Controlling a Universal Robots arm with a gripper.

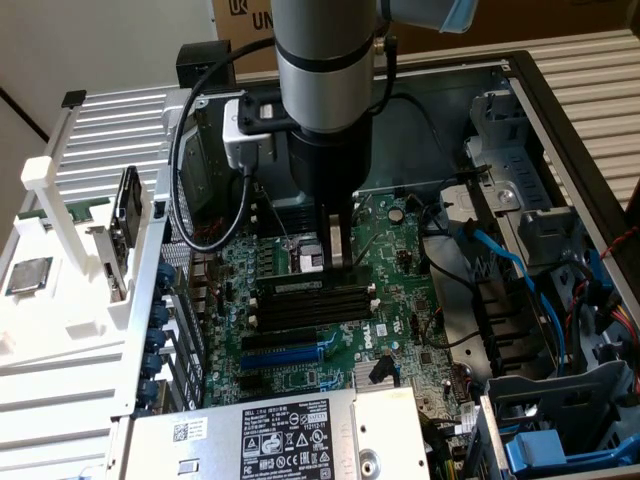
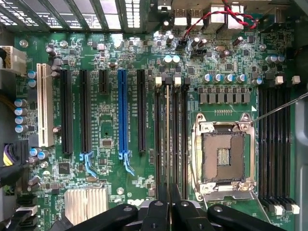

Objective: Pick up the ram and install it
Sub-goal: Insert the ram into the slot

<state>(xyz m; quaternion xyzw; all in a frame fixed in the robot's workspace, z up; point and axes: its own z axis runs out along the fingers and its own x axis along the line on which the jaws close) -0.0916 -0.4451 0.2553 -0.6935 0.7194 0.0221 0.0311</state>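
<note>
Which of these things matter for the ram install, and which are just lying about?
Job: ram, held edge-on in the tool; memory slots under it.
Lying about: processor chip on the white rack, blue cables, empty processor socket.

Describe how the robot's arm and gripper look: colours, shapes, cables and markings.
The arm is a smooth silver-grey metal cylinder with a pale blue joint cap, narrowing to a black round wrist. A white-and-black camera box sits beside it, trailing looped black cables. The gripper has black linkage bars with round pivots and two slim grey fingers. No markings visible.
</note>
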